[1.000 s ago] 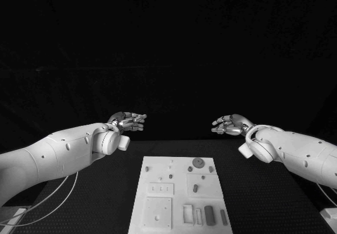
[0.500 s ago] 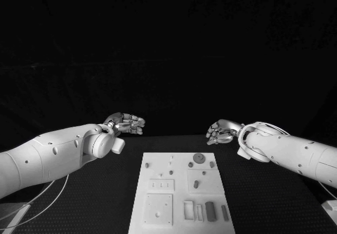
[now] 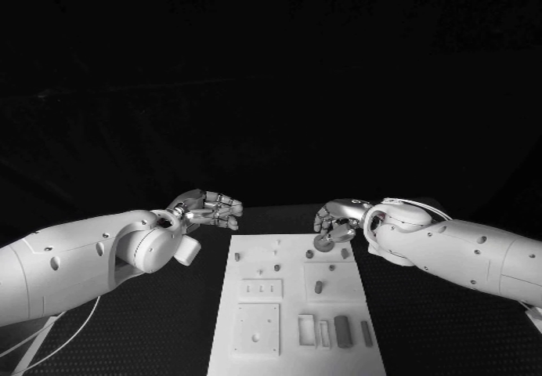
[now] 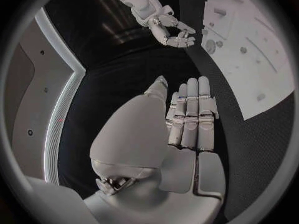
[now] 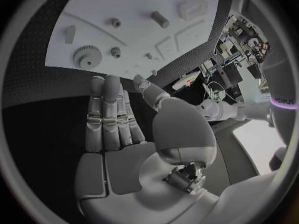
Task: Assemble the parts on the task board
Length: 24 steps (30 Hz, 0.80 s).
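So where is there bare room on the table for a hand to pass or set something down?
Bare black table runs along both long sides of the task board. The board's far end is crowded: the right hand hovers by the gear, the left hand near its far-left corner.

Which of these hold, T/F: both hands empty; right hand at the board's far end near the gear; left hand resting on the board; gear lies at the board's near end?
1. Both hands are empty. True: the left hand and right hand hold nothing, fingers extended.
2. The right hand is at the far end of the board, near the gear. True: the head view shows it over that end, by the gear.
3. The left hand rests on the board. False: it is beside the board's far left corner, over the black table, not touching the board.
4. The gear lies at the board's near end. False: it sits at the far end.
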### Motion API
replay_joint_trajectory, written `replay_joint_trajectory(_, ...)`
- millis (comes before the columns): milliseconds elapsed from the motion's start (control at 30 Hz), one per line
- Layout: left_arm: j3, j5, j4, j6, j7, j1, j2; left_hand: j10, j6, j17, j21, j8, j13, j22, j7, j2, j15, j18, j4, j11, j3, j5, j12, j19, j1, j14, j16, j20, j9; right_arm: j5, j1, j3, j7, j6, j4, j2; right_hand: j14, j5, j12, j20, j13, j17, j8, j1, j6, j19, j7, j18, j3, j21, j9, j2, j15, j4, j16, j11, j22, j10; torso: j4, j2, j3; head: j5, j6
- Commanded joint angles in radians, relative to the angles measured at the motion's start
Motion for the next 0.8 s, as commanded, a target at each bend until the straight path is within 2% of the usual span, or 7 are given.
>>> replay_joint_trajectory(33,0.002,-0.020,0.028,-0.009,0.017,0.008,-0.010,-0.006,-0.006,0.002,-0.007,-0.004,-0.001,-0.001,0.009,-0.001,-0.001,-0.009,0.001,0.002,-0.008,-0.001,-0.008,-0.004,-0.008,-0.005,-0.006,-0.003,0.000,-0.135,0.000,0.000,-0.066,-0.031,0.013,0.001,0.006,0.004,-0.007,-0.003,-0.001,0.011,-0.007,0.003,0.007,0.012,0.001,0.016,0.006,0.011,-0.003,-0.008,-0.001,-0.001,0.019,0.003,0.022,0.009,0.0116,0.024,0.0136,-0.005,-0.008)
replay_joint_trajectory(267,0.002,-0.031,0.046,-0.007,0.014,0.009,-0.012,-0.011,-0.004,0.003,-0.012,-0.006,-0.003,-0.003,0.005,-0.004,0.002,-0.011,0.001,0.005,-0.011,-0.001,-0.015,-0.009,-0.013,-0.011,-0.013,-0.001,0.001,-0.183,-0.004,0.000,-0.080,-0.056,0.012,0.008,0.008,0.004,-0.013,-0.015,-0.001,0.036,-0.014,0.000,0.015,0.030,-0.001,0.016,0.009,0.042,-0.010,-0.013,-0.005,0.000,0.074,-0.001,0.024,0.026,0.0196,0.041,0.0262,-0.013,-0.010)
replay_joint_trajectory(467,0.003,-0.031,0.049,-0.005,0.018,0.009,-0.013,-0.013,-0.004,0.005,-0.014,-0.007,-0.003,-0.003,0.007,-0.004,0.003,-0.012,0.001,0.006,-0.012,-0.001,-0.019,-0.010,-0.017,-0.012,-0.015,-0.001,0.002,-0.198,-0.008,0.000,-0.080,-0.042,0.006,0.013,0.008,0.003,-0.007,-0.020,0.004,0.043,-0.015,0.003,0.020,0.034,-0.004,0.016,0.011,0.056,-0.011,-0.016,-0.012,0.000,0.094,-0.009,0.024,0.047,0.0184,0.053,0.0328,-0.019,-0.012)
replay_joint_trajectory(600,0.003,-0.031,0.048,-0.006,0.018,0.009,-0.014,-0.014,-0.004,0.006,-0.015,-0.008,-0.003,-0.003,0.006,-0.003,0.003,-0.012,0.002,0.007,-0.013,-0.001,-0.020,-0.010,-0.019,-0.012,-0.016,-0.001,0.002,-0.203,-0.019,0.000,-0.074,-0.035,-0.001,0.021,0.007,0.004,-0.007,-0.022,0.006,0.046,-0.014,0.001,0.026,0.035,-0.006,0.016,0.012,0.064,-0.011,-0.015,-0.014,0.000,0.105,-0.011,0.024,0.054,0.0186,0.059,0.0357,-0.016,-0.015)
replay_joint_trajectory(800,0.003,-0.031,0.050,-0.001,0.018,0.009,-0.014,-0.013,-0.004,0.007,-0.015,-0.009,-0.003,-0.003,0.006,-0.003,0.003,-0.013,0.002,0.007,-0.014,-0.001,-0.021,-0.010,-0.021,-0.012,-0.017,-0.001,0.002,-0.213,-0.029,0.000,-0.074,-0.032,-0.028,0.039,0.007,0.003,-0.008,-0.025,0.010,0.049,-0.015,-0.002,0.030,0.037,-0.007,0.016,0.012,0.078,-0.012,-0.015,-0.016,0.000,0.120,-0.013,0.024,0.061,0.0195,0.067,0.0427,-0.016,-0.018)
